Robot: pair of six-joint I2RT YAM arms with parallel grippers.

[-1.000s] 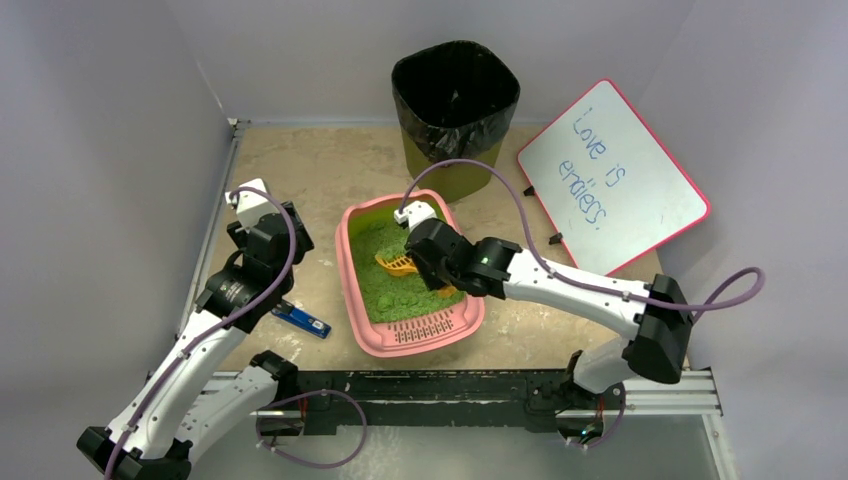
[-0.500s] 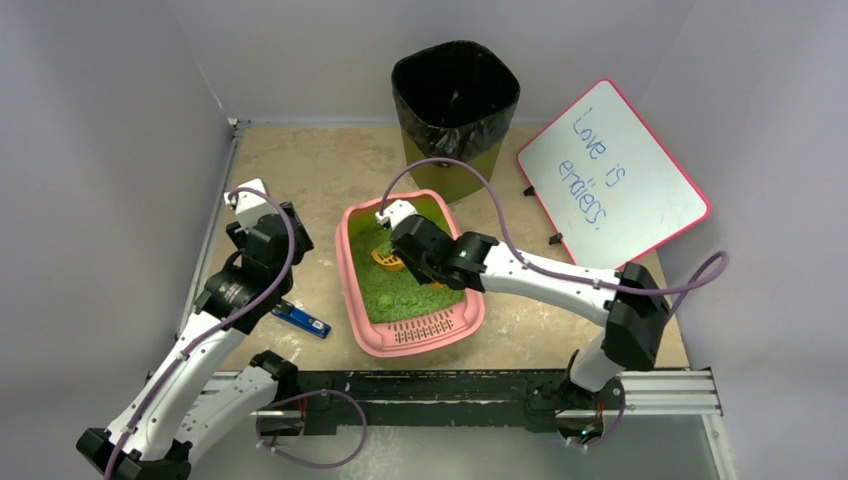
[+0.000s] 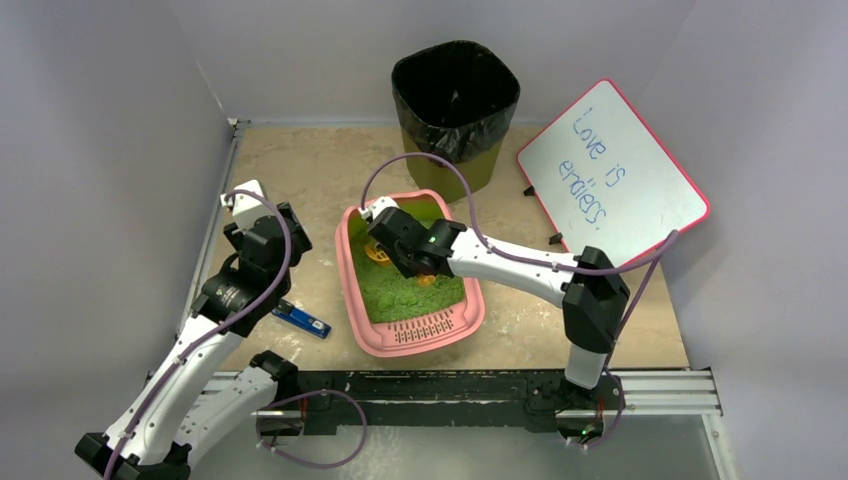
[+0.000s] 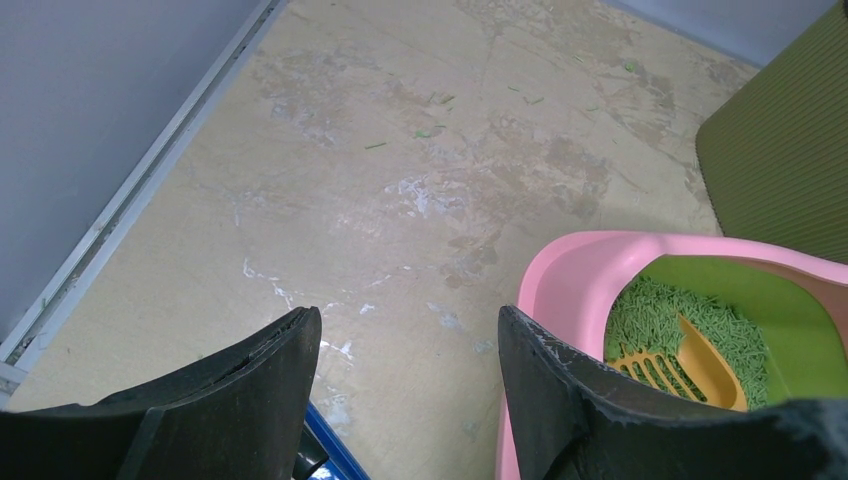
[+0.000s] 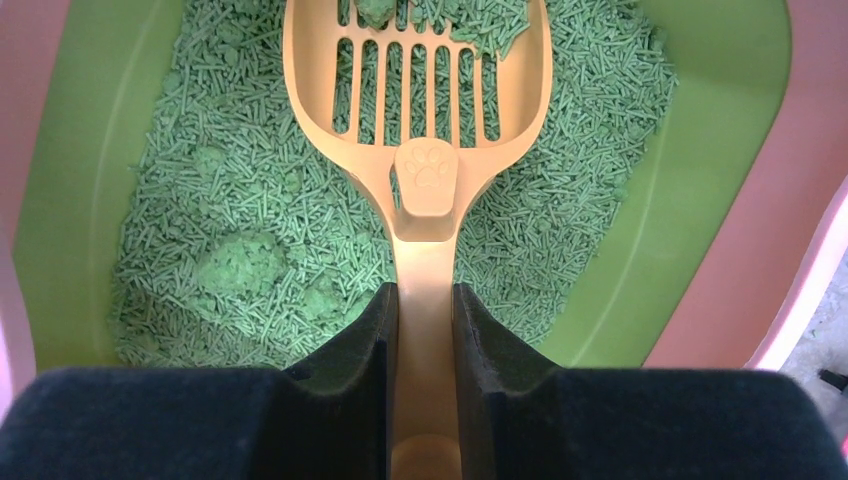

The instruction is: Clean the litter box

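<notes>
The pink litter box [image 3: 361, 330] lies mid-table, holding green pellet litter [image 5: 250, 200] with a few clumps. My right gripper [image 5: 425, 300] is shut on the handle of an orange slotted scoop [image 5: 420, 80], whose blade rests on the litter at the box's far end and carries some pellets. From above, the right gripper [image 3: 385, 245] reaches over the box's far left part, with the scoop [image 3: 379, 252] just under it. My left gripper [image 4: 405, 330] hangs open over bare table left of the box rim [image 4: 560, 275], with nothing between its fingers.
A tall olive bin [image 3: 455, 100] with a black bag stands behind the box. A whiteboard [image 3: 612, 175] leans at the back right. A blue object [image 3: 303, 320] lies on the table left of the box, under the left arm. Stray pellets dot the tabletop [image 4: 430, 130].
The right arm has swung left and farther over the box, carrying the scoop toward the box's far left corner. The left arm has stayed put.
</notes>
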